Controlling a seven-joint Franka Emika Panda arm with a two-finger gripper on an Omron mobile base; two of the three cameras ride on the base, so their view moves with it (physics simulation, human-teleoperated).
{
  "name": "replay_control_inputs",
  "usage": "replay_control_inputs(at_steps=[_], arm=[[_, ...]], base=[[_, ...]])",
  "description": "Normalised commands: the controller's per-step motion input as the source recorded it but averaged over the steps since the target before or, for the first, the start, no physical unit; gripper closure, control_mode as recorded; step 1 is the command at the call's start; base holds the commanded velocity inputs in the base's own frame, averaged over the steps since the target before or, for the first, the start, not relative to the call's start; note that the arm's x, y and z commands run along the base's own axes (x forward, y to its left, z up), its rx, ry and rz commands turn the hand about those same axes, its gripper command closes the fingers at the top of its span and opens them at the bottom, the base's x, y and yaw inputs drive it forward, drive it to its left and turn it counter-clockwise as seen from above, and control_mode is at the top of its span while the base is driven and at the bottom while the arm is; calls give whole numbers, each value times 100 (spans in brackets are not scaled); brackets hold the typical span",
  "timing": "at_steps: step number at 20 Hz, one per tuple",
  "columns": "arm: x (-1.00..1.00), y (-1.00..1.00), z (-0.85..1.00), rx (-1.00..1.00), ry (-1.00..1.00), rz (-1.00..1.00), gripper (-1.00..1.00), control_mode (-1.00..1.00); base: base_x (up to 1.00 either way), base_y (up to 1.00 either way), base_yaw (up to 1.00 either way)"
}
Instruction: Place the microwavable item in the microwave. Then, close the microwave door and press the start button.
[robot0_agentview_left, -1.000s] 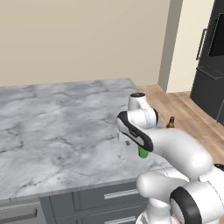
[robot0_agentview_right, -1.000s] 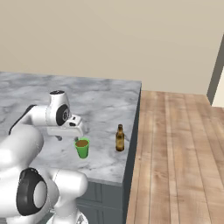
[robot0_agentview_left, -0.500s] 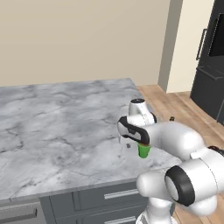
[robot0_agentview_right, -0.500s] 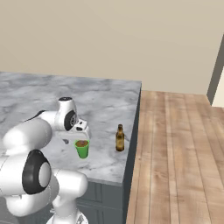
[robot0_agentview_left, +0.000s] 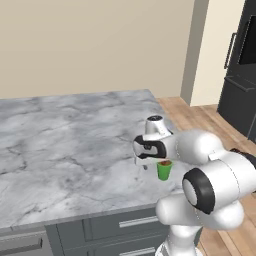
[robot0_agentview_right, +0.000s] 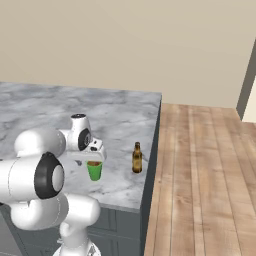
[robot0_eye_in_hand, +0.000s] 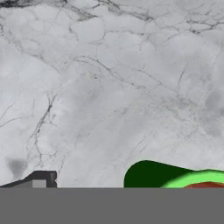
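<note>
Gripper sits just above the green cup with its jaws spread wide, nothing held, likely lining up a top-down grab. Cup stands upright near the worktop edge, bottle beside it, apart

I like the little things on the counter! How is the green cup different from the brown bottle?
The green cup is bright green, the brown bottle dark brown. The cup is wide, open on top, with brown liquid showing; the bottle is slim with a narrow neck. The cup sits right under the open gripper; the bottle stands apart, nearer the counter's edge. Both stand upright on the marble counter.
</note>
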Motion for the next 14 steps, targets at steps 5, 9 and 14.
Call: replay_control_inputs(at_steps=[5,9,14], arm=[[-19,-7,-18,0,0,0,100,-100],[-29,-14,-12,0,0,0,100,-100],[-21,-17,-12,1,-1,0,100,-100]], base=[[0,0,0],[0,0,0],[0,0,0]])
